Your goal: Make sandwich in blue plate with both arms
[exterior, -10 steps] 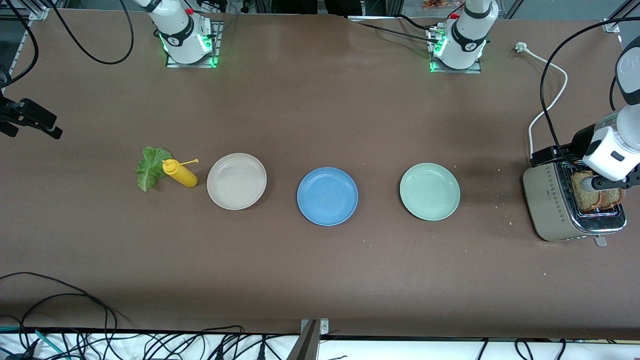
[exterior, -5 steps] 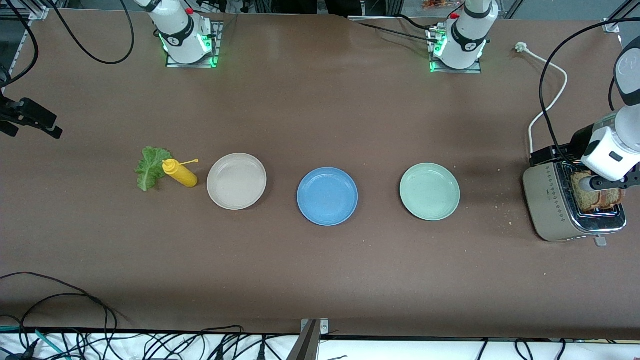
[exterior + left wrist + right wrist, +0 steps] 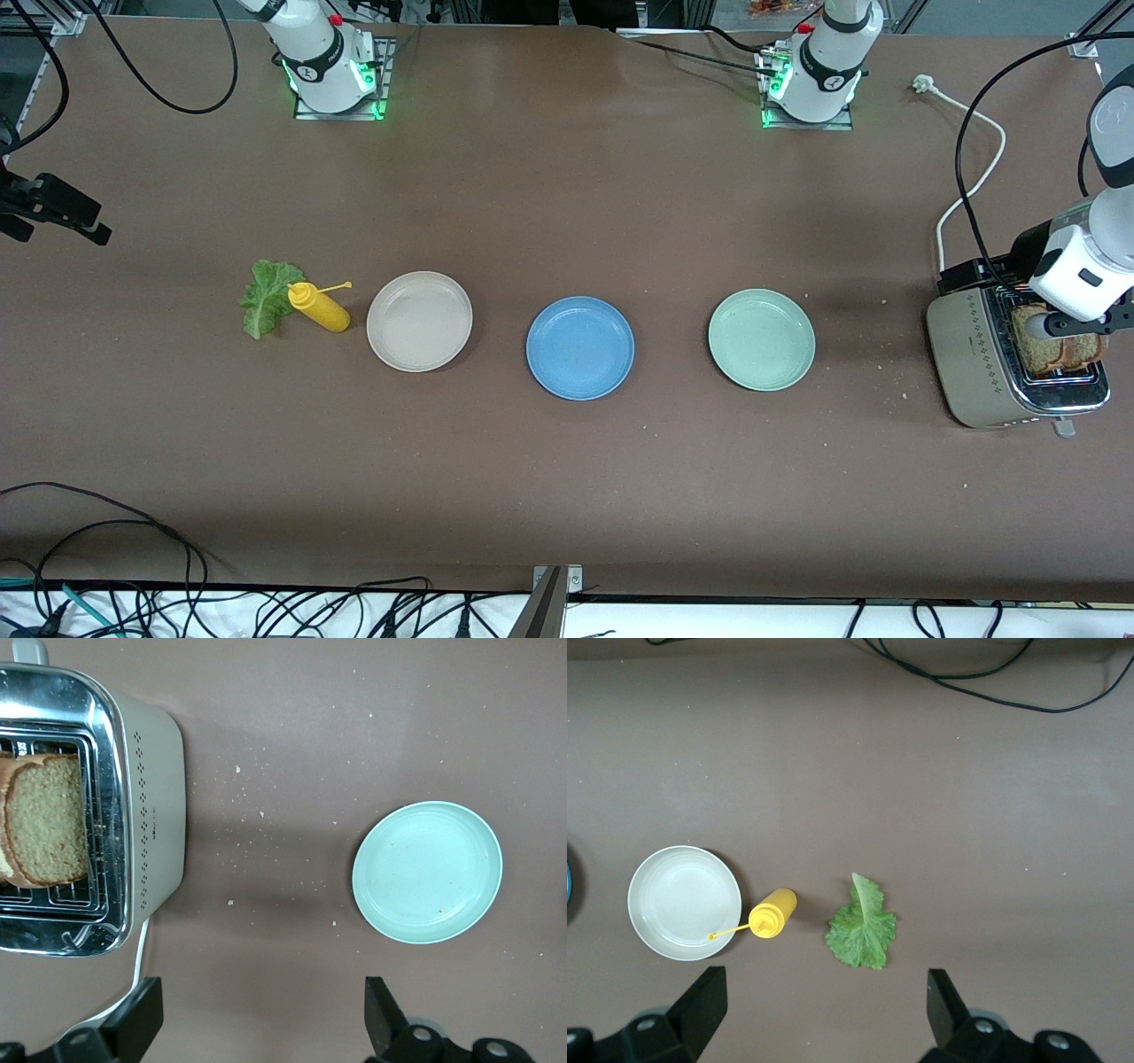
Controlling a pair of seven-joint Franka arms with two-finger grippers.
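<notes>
**Both grippers hanging open above the 2 ends of the bench**

The blue plate (image 3: pixel 580 347) is lying bare at the middle of the bench (image 3: pixel 567 496), in a row of 3 plates. The beige plate (image 3: pixel 419 321) is lying toward the right arm's end, the pale green plate (image 3: pixel 761 339) toward the left arm's end. Clear gaps of brown surface are separating all 3 rims, and wide open room is running between the row and the bench edge nearest the front camera.

The sandwich is not yet assembled. 2 slices of toast (image 3: pixel 1054 346) are standing in the slots of the toaster (image 3: pixel 974 363), which is sitting at the left arm's end, close to the bench edge and well apart from the green plate. The lettuce leaf (image 3: pixel 264 297) is lying flat at the right arm's end, a small gap away from the yellow squeeze bottle (image 3: pixel 321 307), which is standing upright just beside the beige plate.

The left gripper (image 3: pixel 257 1023) is hanging over the bench surface between toaster and green plate, jaws spread wide and holding nothing. The right gripper (image 3: pixel 824 1014) is hanging over the lettuce and bottle area, jaws likewise released and empty.
</notes>
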